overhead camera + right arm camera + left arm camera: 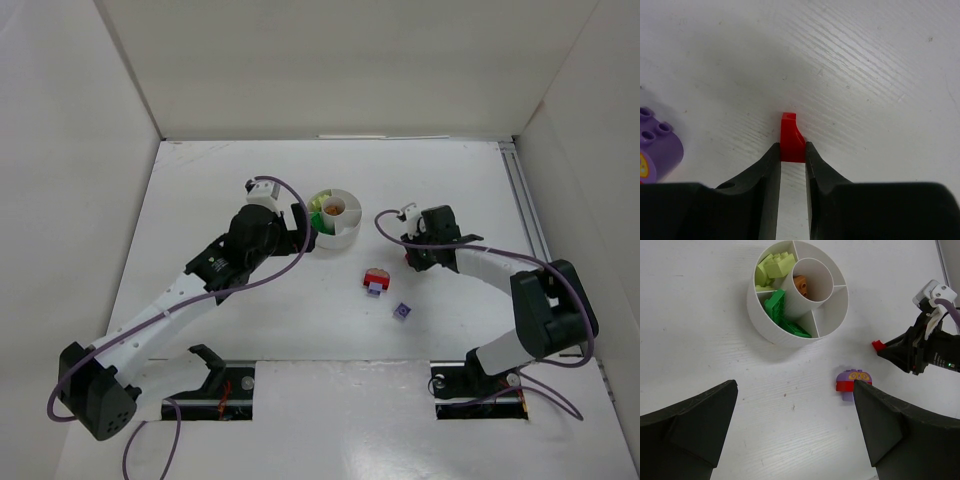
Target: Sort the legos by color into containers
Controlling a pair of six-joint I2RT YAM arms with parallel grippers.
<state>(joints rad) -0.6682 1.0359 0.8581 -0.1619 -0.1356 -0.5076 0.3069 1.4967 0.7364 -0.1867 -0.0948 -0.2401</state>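
as the right end effector (792, 156) pinches it, red lego (791, 134) protrudes.

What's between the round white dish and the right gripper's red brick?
Only bare white tabletop between round white plastic dish and small red plastic brick, per left wrist view.

Left arm (165, 305): white links, black joints
Right arm (495, 265): white links, black joints
Cables (378, 222): purple, looping along both arms
Left gripper (795, 385): broad matte black wedge fingers
Right gripper (792, 150): slim black fingers
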